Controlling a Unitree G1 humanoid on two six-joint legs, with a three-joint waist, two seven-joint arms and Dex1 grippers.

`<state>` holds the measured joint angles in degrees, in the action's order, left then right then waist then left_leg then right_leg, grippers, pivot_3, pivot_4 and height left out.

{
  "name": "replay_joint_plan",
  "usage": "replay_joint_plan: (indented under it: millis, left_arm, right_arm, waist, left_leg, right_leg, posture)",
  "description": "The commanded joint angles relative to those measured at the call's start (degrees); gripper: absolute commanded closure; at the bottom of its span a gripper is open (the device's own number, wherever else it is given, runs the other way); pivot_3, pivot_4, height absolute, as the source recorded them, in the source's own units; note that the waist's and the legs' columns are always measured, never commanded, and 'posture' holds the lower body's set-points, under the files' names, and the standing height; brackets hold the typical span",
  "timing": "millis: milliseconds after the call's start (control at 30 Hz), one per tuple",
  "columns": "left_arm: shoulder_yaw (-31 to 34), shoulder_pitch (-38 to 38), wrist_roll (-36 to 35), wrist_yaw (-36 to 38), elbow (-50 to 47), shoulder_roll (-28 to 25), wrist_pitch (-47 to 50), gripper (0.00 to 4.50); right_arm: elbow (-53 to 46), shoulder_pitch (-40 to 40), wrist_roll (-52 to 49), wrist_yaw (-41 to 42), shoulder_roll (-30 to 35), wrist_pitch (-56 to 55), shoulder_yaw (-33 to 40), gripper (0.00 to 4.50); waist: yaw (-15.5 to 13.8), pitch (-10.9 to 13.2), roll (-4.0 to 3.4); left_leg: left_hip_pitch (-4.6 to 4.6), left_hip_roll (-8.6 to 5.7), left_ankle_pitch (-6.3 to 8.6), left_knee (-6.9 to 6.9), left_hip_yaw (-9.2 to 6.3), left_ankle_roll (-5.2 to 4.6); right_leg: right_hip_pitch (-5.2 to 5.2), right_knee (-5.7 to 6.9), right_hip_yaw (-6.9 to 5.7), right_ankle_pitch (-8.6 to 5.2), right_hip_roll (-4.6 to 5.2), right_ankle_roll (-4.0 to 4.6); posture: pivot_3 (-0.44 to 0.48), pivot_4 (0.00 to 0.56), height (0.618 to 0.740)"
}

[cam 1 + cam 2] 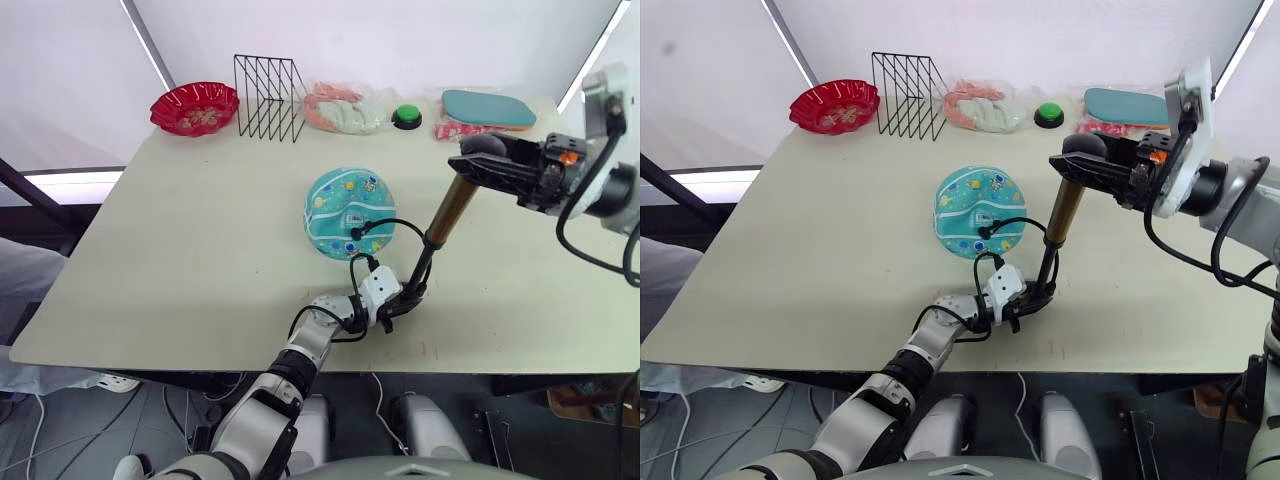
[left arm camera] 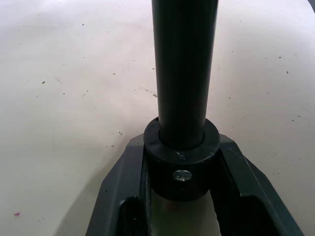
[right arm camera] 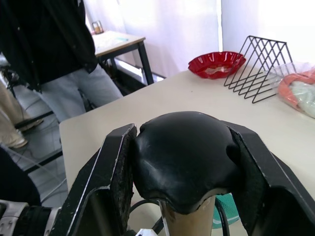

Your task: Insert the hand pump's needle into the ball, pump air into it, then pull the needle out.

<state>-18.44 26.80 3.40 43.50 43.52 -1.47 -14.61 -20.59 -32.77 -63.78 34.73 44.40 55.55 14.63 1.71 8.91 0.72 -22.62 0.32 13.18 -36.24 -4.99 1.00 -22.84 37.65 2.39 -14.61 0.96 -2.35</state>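
Note:
The teal ball (image 1: pixel 345 205) lies mid-table. The hand pump (image 1: pixel 452 210) stands tilted to its right, its bronze barrel drawn up off a black rod (image 1: pixel 420 268). My right gripper (image 1: pixel 478 158) is shut on the pump's black top knob (image 3: pixel 182 152). My left gripper (image 1: pixel 400 298), low on the table, is shut on the black collar (image 2: pixel 181 169) at the rod's foot. A thin black hose (image 1: pixel 395 222) loops from the pump to a black fitting (image 1: pixel 357 235) on the ball's near side. The needle pin itself is hidden there.
Along the far edge stand a red bowl (image 1: pixel 195 107), a black wire rack (image 1: pixel 268 97), a bag of orange and white items (image 1: pixel 345 108), a green button (image 1: pixel 406 116) and a flat teal pad (image 1: pixel 487 108). A person (image 3: pixel 54 49) stands beyond the table's left end.

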Motion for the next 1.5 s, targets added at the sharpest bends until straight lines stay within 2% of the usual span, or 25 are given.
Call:
replay_joint_plan:
  millis: [33,233,433,733,900,1167,1367,1500]
  left_arm:
    - [-0.2,-2.58,1.0,-0.12,3.6,-0.95,2.07,3.45]
    - [-0.01,-2.98,1.2,-0.5,2.53,-1.11,2.5,3.45]
    - [-0.08,-3.25,1.26,-0.69,1.77,-1.23,2.93,3.45]
    - [0.06,-2.95,1.14,-0.62,2.14,-1.22,2.98,3.45]
    - [0.19,-2.62,1.0,-0.44,3.06,-1.02,2.59,3.45]
    - [-0.04,-2.48,0.79,-0.02,3.86,-0.96,1.95,3.45]
    - [-0.02,-2.45,0.77,0.16,4.17,-1.01,1.65,3.45]
    - [-0.17,-2.57,0.85,0.01,4.04,-0.83,1.61,3.45]
  right_arm:
    - [0.1,6.84,8.31,2.66,-1.84,-4.65,-6.49,2.43]
    - [5.85,15.27,21.04,7.24,-5.99,-14.93,-16.98,2.43]
    - [12.94,18.24,29.94,9.06,-10.59,-21.9,-23.8,2.43]
    - [5.45,13.93,23.22,8.41,-9.27,-17.18,-14.17,2.43]
    - [-2.46,6.59,11.81,3.98,-5.81,-8.5,-4.75,2.43]
    - [-2.02,-4.94,-0.99,-1.01,0.57,0.63,3.27,2.43]
    - [-0.95,-7.11,-3.75,-3.06,2.4,2.71,3.57,2.43]
    - [-1.49,-0.76,3.29,0.42,1.68,-1.18,-1.54,2.43]
  waist:
    - [0.24,-0.15,0.0]
    - [0.81,-0.39,0.01]
    - [0.88,-0.67,0.0]
    - [0.73,-0.59,-0.01]
    - [0.45,-0.21,-0.08]
    - [0.07,0.2,-0.12]
    - [-0.06,0.23,-0.1]
    - [-0.08,0.19,-0.08]
  left_leg:
    - [0.05,0.02,0.0,0.0,-0.02,0.0]
    - [0.66,0.11,0.01,0.08,0.09,0.01]
    - [0.89,0.19,0.01,0.21,0.09,0.02]
    - [0.87,0.16,0.02,0.23,0.05,0.02]
    - [0.54,0.07,0.01,0.21,0.06,0.02]
    - [-0.07,-0.02,0.0,0.02,-0.05,0.01]
    - [-0.12,-0.01,0.0,-0.01,-0.05,0.0]
    - [-0.08,0.0,0.0,-0.01,-0.04,0.0]
  right_leg:
    - [0.05,-0.01,-0.02,0.0,-0.02,0.0]
    - [0.48,0.02,0.06,-0.03,-0.08,0.04]
    - [0.67,-0.01,0.05,-0.09,-0.15,0.13]
    - [0.69,-0.04,0.02,-0.09,-0.13,0.12]
    - [0.41,-0.05,0.04,-0.07,-0.05,0.08]
    - [-0.04,-0.03,-0.05,-0.02,0.03,0.01]
    - [-0.07,-0.02,-0.05,-0.01,0.02,0.0]
    - [-0.06,-0.02,-0.05,-0.01,0.0,0.0]
  posture:
    - [0.0,0.15,0.74]
    - [0.0,0.15,0.74]
    - [0.0,0.15,0.74]
    - [0.0,0.15,0.74]
    - [0.0,0.15,0.74]
    - [0.0,0.15,0.74]
    - [0.0,0.15,0.74]
    - [0.0,0.15,0.74]
